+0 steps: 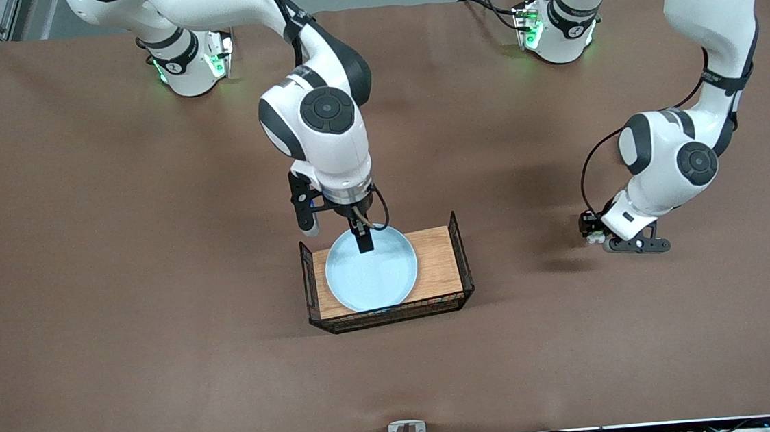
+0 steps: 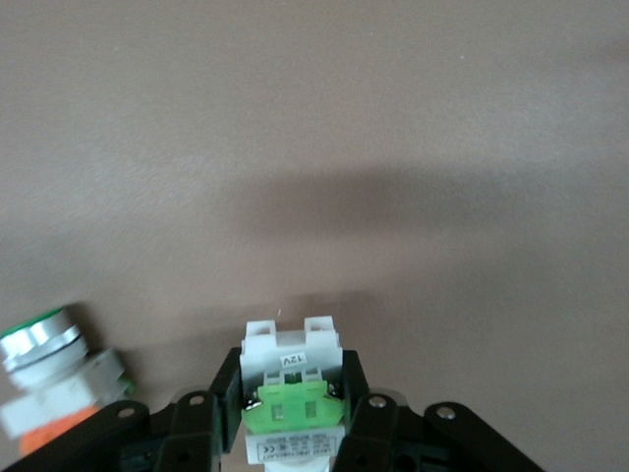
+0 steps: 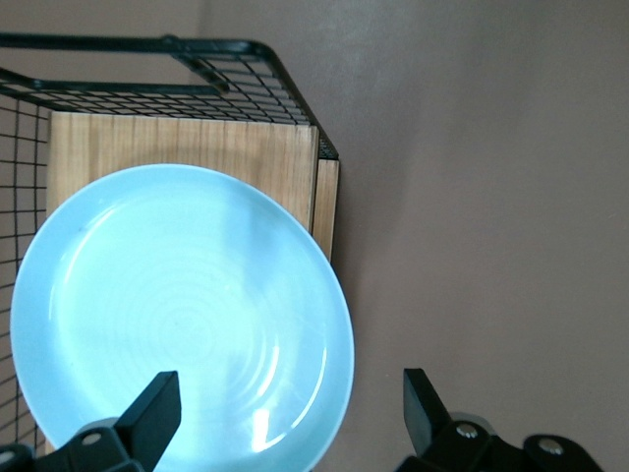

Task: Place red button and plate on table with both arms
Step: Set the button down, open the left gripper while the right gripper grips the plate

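The red button (image 2: pixel 291 356), a small whitish switch part with a green block, is clamped between the fingers of my left gripper (image 2: pixel 292 401), which hangs low over the brown table (image 1: pixel 155 261) toward the left arm's end. From the front camera, button (image 1: pixel 593 237) and left gripper (image 1: pixel 591 228) are small. The pale-blue plate (image 1: pixel 372 275) lies on the wooden tray (image 1: pixel 440 266). My right gripper (image 1: pixel 335 233) is open and hovers well above the plate's rim at the edge farthest from the front camera. One of its fingers is over the plate (image 3: pixel 177 315), the other outside it; right gripper (image 3: pixel 288 408).
A second small switch part (image 2: pixel 49 379), with a silver-and-green cap and an orange block, lies on the table beside the left gripper. The tray has black wire-mesh ends (image 3: pixel 265 93). Brown table surface stretches all around the tray.
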Available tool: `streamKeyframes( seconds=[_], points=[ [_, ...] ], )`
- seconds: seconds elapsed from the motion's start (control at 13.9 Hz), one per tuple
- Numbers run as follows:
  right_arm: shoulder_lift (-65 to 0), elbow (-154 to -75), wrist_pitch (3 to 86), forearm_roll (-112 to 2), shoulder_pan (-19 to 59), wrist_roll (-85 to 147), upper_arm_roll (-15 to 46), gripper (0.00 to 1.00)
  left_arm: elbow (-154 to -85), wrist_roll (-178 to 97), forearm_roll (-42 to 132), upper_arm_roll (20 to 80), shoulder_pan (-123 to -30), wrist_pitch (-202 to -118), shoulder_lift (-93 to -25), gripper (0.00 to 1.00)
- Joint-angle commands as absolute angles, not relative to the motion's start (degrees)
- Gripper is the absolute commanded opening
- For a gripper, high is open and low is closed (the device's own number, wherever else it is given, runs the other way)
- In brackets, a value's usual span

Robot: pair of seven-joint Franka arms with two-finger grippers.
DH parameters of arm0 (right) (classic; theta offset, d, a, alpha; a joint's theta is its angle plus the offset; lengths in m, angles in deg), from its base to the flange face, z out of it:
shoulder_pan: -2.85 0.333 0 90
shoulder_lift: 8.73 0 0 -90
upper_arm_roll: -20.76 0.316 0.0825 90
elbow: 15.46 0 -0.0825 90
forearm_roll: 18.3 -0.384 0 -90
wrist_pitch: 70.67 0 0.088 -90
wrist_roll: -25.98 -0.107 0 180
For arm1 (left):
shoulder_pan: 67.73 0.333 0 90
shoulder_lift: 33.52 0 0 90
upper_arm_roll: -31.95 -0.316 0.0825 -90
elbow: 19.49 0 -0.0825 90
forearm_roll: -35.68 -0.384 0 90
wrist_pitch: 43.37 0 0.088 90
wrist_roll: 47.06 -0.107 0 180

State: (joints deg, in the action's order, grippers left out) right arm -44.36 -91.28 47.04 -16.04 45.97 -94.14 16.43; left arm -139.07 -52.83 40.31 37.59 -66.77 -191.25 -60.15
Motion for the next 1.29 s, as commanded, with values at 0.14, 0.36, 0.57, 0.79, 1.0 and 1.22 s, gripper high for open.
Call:
streamKeyframes(
  seconds=[0.14,0.36,0.57,0.79,1.0,1.22],
  points=[
    [-46.35,-89.38,46.66,-15.40,45.57,-96.36,16.89,0.96,-134.71,-55.85,40.16,37.66,-66.68,-191.55,-63.84,0.00],
    [-46.44,-89.38,46.31,-17.42,45.57,-96.36,16.89,0.87,-133.83,-55.93,40.16,37.66,-66.68,-191.46,-64.81,0.22],
    [-46.52,-89.56,46.31,-17.77,45.66,-96.28,16.98,0.85,-133.83,-55.76,39.98,37.66,-66.85,-191.29,-64.46,1.00],
    [-46.61,-90.34,46.31,-17.95,45.66,-96.19,16.98,0.83,-133.83,-55.14,39.98,37.66,-67.03,-190.94,-63.15,1.00],
    [-46.70,-90.96,46.31,-18.21,45.74,-96.19,17.07,0.83,-133.83,-53.74,40.16,37.66,-66.94,-185.94,-58.33,1.00],
    [-46.96,-90.96,46.31,-19.09,45.66,-96.01,17.07,0.74,-132.78,-51.38,40.51,37.66,-65.72,-178.66,-52.35,1.00]
  ],
)
